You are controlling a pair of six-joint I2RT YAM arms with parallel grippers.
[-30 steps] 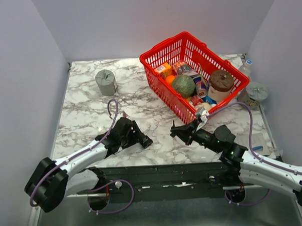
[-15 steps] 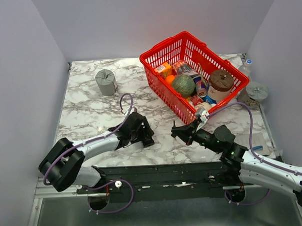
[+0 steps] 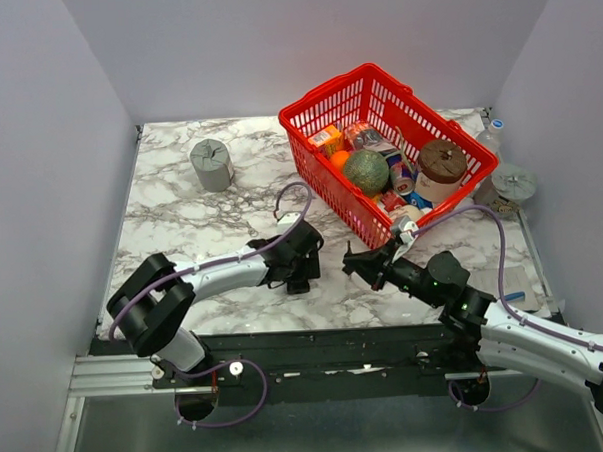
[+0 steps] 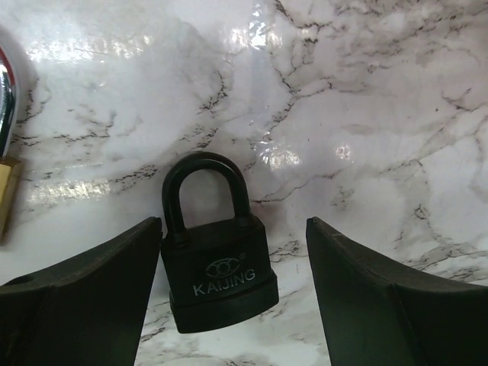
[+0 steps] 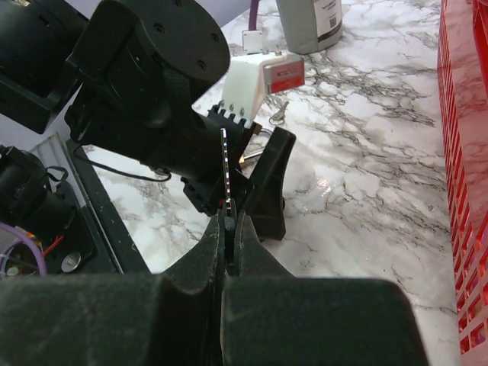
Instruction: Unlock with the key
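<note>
The left gripper hangs low over the black padlock, jaws wide apart and holding nothing. The lock lies flat on the table between them, just beside one finger and apart from the other. The right gripper, just right of it, is pinched tight on the key, with the thin blade sticking out past the fingertips. The step looks like securing the lock. Next, the left jaws would need to close squarely on the body and turn its keyway toward the blade. The keyway is not shown, the key's head is buried between the fingers, and a brass padlock is cut off at the frame edge.
</note>
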